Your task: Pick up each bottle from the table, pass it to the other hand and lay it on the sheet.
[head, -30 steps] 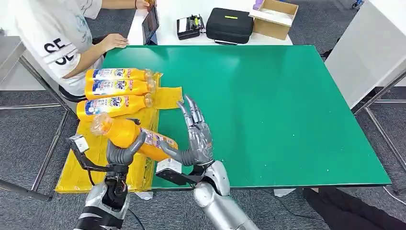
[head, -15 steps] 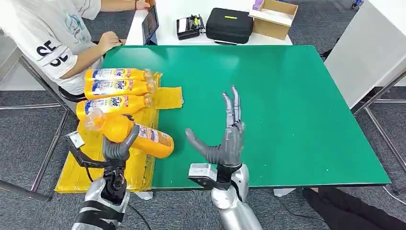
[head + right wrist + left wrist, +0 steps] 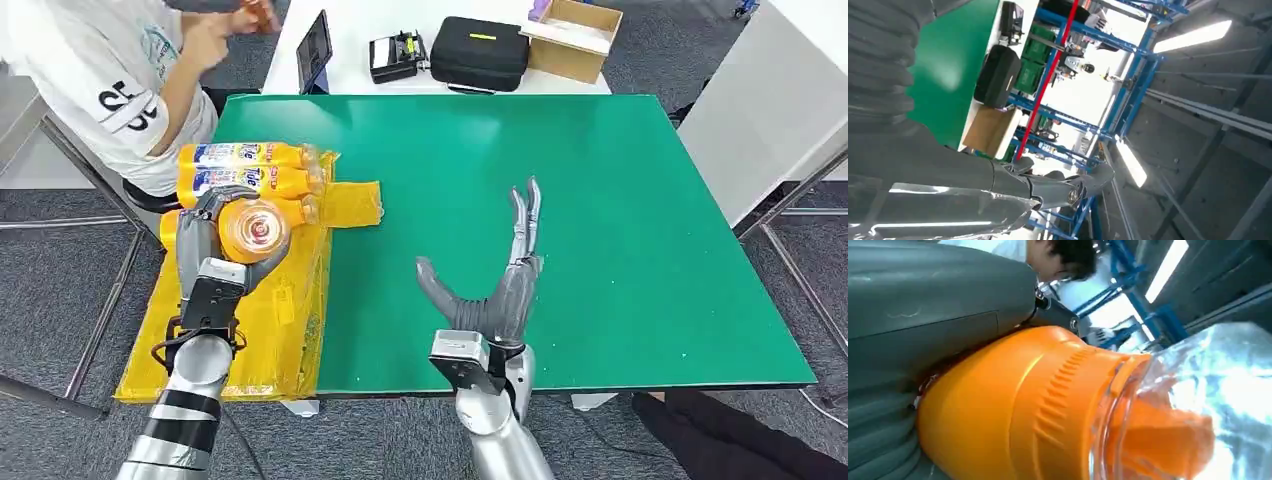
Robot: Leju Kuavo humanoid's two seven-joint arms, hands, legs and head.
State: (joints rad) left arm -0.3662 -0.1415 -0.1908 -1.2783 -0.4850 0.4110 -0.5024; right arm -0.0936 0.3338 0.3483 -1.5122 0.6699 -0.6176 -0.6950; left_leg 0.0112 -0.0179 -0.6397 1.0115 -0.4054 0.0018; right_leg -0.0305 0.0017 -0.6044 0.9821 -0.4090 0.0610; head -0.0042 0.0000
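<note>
My left hand (image 3: 215, 262) grips an orange bottle (image 3: 250, 229) above the yellow sheet (image 3: 260, 330), the bottle's end pointing toward the camera. In the left wrist view the same bottle (image 3: 1018, 410) shows its orange body and clear wrapped cap, held by my left hand (image 3: 923, 335). Three more orange bottles lie side by side on the sheet's far part, the farthest (image 3: 245, 155), the middle one (image 3: 250, 181) and a third partly hidden behind the held bottle. My right hand (image 3: 500, 290) hovers open over the green table (image 3: 600, 220), fingers spread and empty, apart from the bottles.
A person in a white shirt (image 3: 110, 80) sits at the table's far left corner, hand raised. Behind the table stand a tablet (image 3: 315, 50), a black case (image 3: 480, 50) and a cardboard box (image 3: 572, 35). A white table edge (image 3: 770, 110) lies to the right.
My left hand has swung the bottle up and away over the sheet, turning it end-on. My right hand has drawn off to the right, open. The person's hand has lifted off the table.
</note>
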